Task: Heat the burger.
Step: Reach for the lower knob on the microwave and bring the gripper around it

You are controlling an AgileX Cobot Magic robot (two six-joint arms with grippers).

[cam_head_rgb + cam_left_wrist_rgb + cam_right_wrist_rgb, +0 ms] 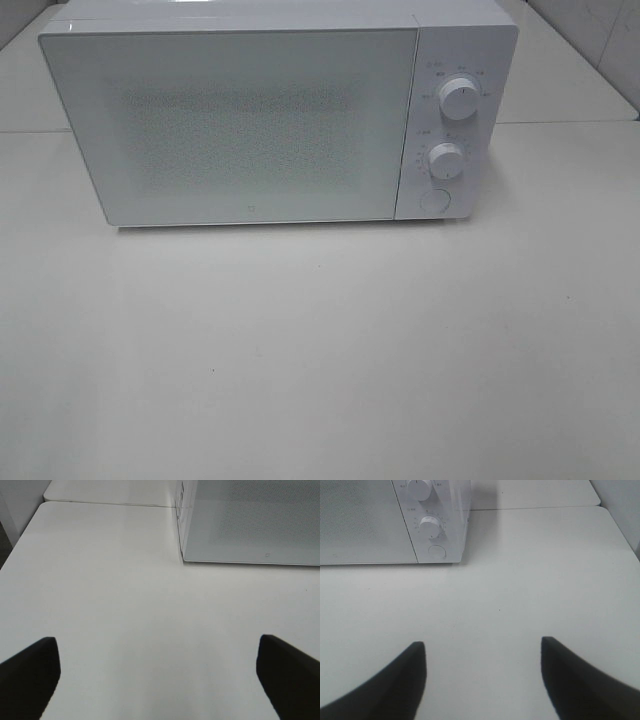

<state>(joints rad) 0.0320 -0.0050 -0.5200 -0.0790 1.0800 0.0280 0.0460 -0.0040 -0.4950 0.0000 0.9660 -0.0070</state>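
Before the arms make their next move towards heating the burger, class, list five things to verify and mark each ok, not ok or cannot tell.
1. Burger located: not ok, no view shows it.
2. Burger inside the microwave: cannot tell, it is shut and not see-through.
3. Left tool open and empty: ok.
4. Right tool open and empty: ok.
5. Lower dial setting: cannot tell, markings too small.
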